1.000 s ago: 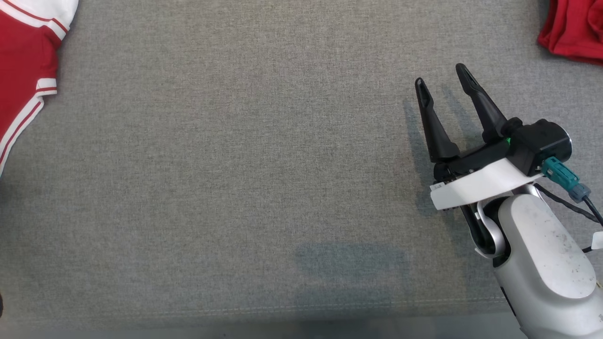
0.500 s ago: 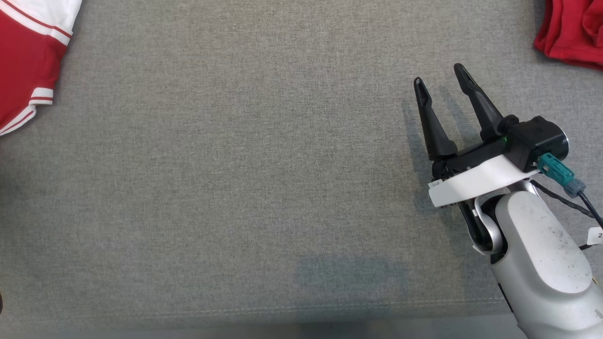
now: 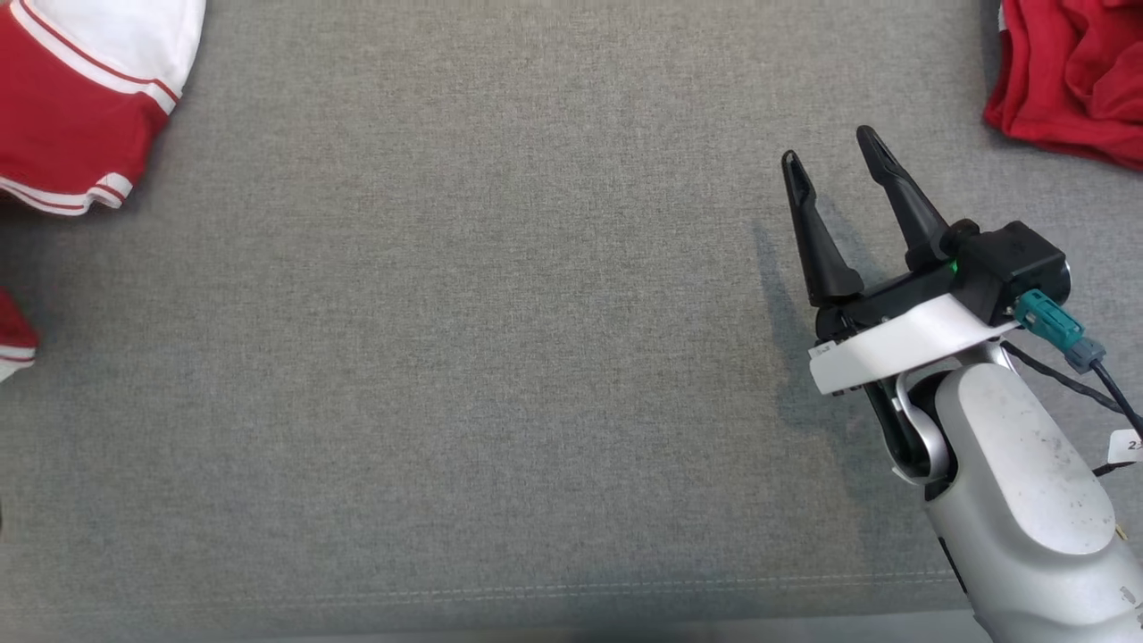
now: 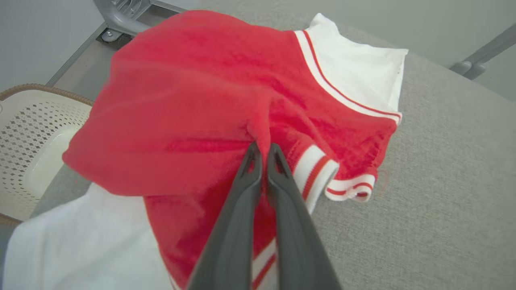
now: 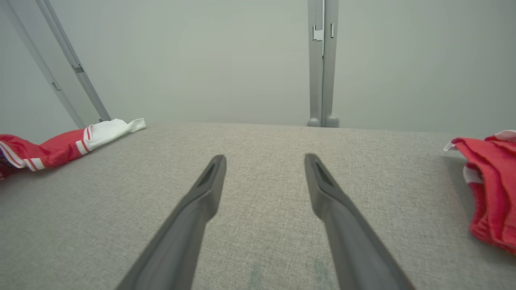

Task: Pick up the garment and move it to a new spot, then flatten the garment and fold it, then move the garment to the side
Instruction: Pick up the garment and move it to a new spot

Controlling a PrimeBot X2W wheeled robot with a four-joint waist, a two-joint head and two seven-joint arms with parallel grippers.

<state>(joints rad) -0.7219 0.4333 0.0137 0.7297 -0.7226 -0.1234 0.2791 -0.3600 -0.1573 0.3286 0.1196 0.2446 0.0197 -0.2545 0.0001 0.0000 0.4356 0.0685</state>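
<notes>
Judging by its slump and creases, I took the garment (image 4: 181,100) for light, soft and limp, with the striped cuffs a little firmer. A raised fold in the red body looked the best place to pinch. It lay bunched at the far-left edge of the table (image 3: 491,357), a basket (image 4: 28,133) just past that edge. My left gripper (image 4: 264,148) was right on it, fingers pressed together on such a fold. My right gripper (image 3: 829,148) hung well apart to the right, fingers spread over bare table, holding nothing.
</notes>
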